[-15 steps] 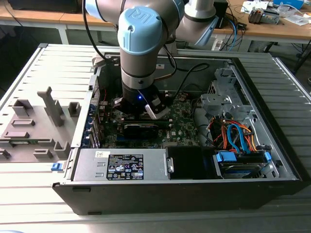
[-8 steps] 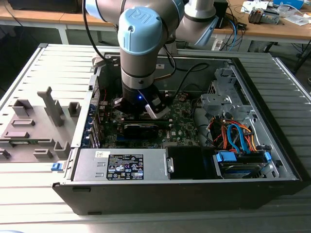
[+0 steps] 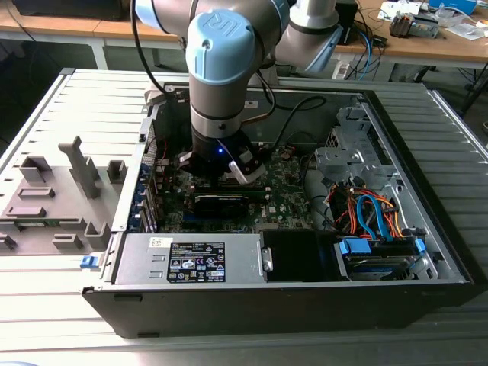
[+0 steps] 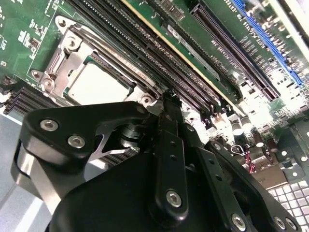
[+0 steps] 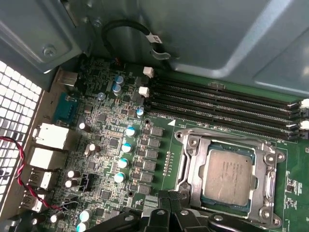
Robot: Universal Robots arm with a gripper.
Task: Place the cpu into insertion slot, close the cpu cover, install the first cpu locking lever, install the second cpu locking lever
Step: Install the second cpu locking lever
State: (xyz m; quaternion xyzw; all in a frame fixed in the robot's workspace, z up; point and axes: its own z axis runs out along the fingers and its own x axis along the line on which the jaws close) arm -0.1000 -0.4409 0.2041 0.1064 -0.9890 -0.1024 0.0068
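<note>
CPU [image 5: 225, 175] already sits in the insertion slot [image 5: 193, 169] with the cpu cover [image 5: 263, 169] down over it. Gripper [image 4: 169, 99] fingers pinched together, holding nothing, right beside the socket edge. Looks like lever time, needs careful hooking.

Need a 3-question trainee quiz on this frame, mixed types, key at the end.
1. True or false: the cpu already sits in the insertion slot on the green motherboard.
2. Multiple choice: in the first wrist view, the cpu cover is (a) lying flat around the chip, (b) lying on the table outside the case, (c) held in the claw.
3. Fill in: in the second wrist view, the claw is just beside the ____ of the socket frame.

Key: 1 true. 2 a. 3 edge; the claw tip is right at the frame's rim near the long memory slots.
</note>
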